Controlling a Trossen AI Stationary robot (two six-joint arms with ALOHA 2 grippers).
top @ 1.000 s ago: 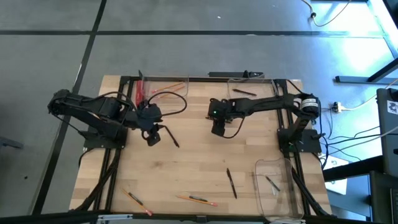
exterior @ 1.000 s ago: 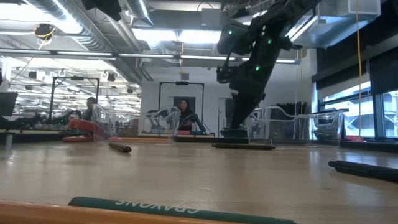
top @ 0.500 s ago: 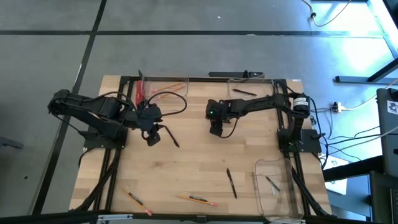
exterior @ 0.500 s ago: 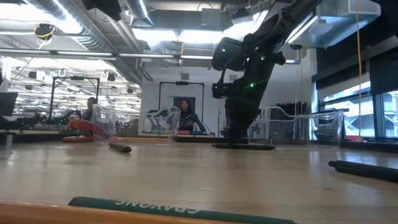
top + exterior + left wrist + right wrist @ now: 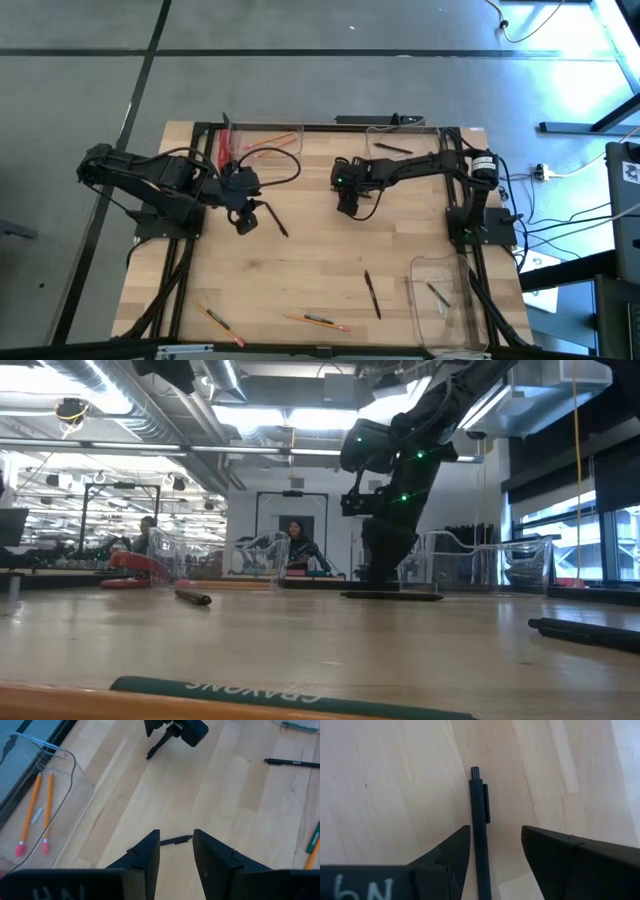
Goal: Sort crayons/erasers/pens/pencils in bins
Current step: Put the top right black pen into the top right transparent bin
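Right gripper (image 5: 492,862): hovering open, fingers straddling black pen (image 5: 480,835) lying flat on table (image 5: 320,270) centre, toward 12 o'clock. Left gripper (image 5: 176,851): waiting open at 9 o'clock. Risking pen rolling or skidding sideways through off-centre closing.

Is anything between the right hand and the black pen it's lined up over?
Nothing visible is. In the right wrist view the right hand is open, and the black pen lies on bare wood, running between the two fingers with nothing on it.
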